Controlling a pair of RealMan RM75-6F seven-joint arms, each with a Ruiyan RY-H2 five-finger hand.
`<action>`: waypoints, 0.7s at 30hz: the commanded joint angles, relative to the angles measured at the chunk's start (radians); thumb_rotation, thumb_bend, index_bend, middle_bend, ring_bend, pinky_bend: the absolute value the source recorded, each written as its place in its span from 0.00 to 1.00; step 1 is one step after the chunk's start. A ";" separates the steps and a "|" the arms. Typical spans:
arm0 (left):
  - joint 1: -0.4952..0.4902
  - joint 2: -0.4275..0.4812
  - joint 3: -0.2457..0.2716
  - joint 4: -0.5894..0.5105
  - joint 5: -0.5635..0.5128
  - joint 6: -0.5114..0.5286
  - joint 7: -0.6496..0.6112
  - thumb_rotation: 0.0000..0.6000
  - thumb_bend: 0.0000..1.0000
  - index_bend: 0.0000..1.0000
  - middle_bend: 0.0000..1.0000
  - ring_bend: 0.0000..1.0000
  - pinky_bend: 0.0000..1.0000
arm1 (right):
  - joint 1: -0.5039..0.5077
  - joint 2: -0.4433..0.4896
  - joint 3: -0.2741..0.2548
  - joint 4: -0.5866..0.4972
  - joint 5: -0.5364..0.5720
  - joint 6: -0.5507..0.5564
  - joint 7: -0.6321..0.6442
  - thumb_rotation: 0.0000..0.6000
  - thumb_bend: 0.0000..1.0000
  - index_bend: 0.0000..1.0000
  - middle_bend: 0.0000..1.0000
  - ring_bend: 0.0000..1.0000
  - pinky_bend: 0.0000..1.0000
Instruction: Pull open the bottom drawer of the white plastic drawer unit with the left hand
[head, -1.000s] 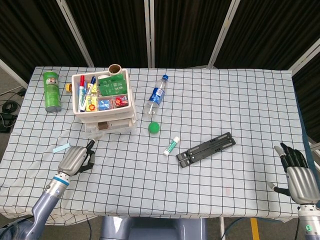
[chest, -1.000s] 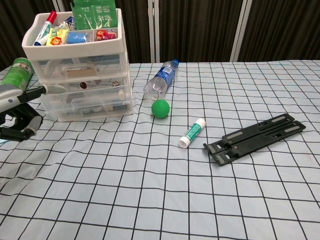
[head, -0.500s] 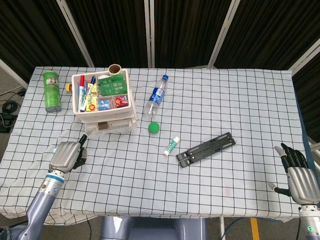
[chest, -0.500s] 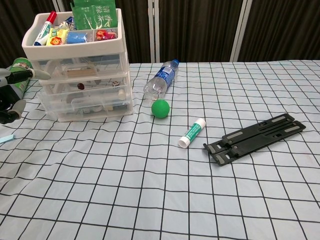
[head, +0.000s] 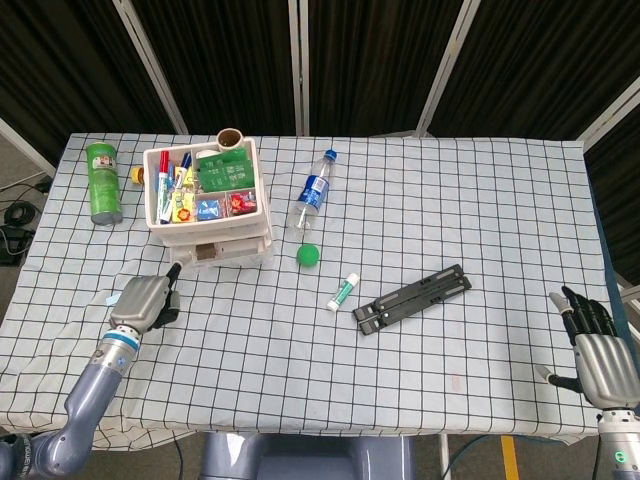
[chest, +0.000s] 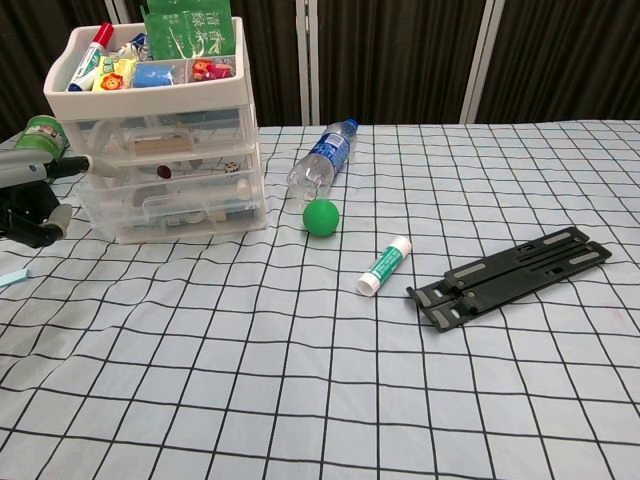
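White drawer unit near the table's far-left corner, drawer fronts facing the near edge; left hand curled, empty, just beside it.

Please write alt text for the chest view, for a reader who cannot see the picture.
A white drawer unit with all drawers closed stands at the far left of a checked table, and the robot's left hand hovers just beside it. To its right lie a water bottle, a green ball, a glue stick and a black folding stand.

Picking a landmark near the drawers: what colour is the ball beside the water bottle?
Green; the ball lies just in front of the bottle, clearest in the chest view.
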 joint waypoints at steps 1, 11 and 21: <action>-0.011 -0.003 0.002 0.004 -0.016 -0.003 0.003 1.00 0.84 0.00 0.85 0.86 0.79 | 0.000 0.000 0.000 0.000 0.000 0.000 0.000 1.00 0.02 0.00 0.00 0.00 0.00; -0.041 0.003 0.008 0.007 -0.065 -0.010 0.006 1.00 0.87 0.00 0.85 0.87 0.79 | 0.000 0.004 0.001 -0.001 0.004 -0.003 0.005 1.00 0.02 0.00 0.00 0.00 0.00; -0.056 0.003 0.026 0.011 -0.077 -0.014 -0.006 1.00 0.87 0.01 0.85 0.87 0.79 | 0.000 0.004 0.002 -0.002 0.008 -0.004 0.003 1.00 0.02 0.00 0.00 0.00 0.00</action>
